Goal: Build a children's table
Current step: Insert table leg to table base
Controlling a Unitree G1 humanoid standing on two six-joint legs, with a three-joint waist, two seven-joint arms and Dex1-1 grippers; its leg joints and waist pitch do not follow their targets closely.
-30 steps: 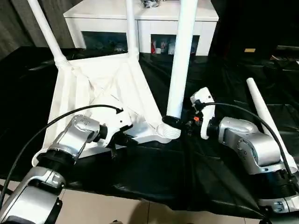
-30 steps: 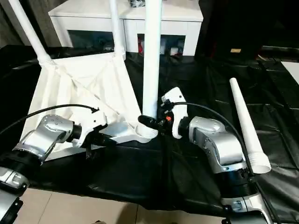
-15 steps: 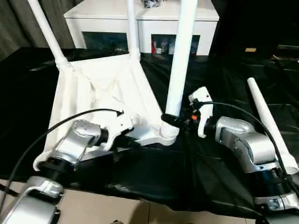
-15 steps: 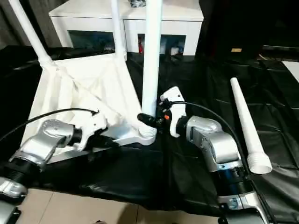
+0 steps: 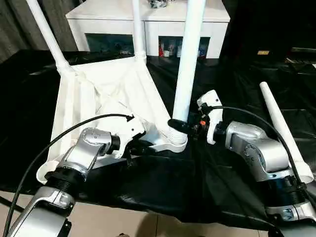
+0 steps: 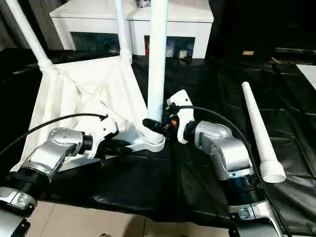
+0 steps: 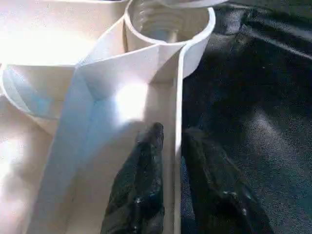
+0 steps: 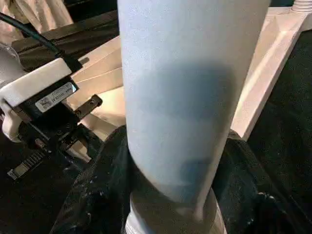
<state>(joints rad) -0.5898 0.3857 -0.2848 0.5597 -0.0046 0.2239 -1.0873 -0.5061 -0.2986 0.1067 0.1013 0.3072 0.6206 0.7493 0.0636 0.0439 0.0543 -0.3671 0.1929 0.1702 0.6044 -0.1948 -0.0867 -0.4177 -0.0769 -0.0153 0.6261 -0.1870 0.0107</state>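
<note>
Upper ends of the three fitted legs (image 5: 186, 59) cut off by the top edge of the head views; near-left corner of the table top (image 5: 108, 94) partly hidden behind the left forearm (image 5: 81, 158). Foot of the near leg partly hidden by the right gripper (image 5: 178, 126), fingers wrapped round it. In the left wrist view, contact between the left gripper (image 7: 170, 146) and the rim standing between its fingers not discernible.

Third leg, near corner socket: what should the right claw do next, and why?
Probably keep twisting the third leg down into its corner socket. The right claw grips its base, the left claw straddles the tabletop rim, and a fourth leg lies waiting.
</note>
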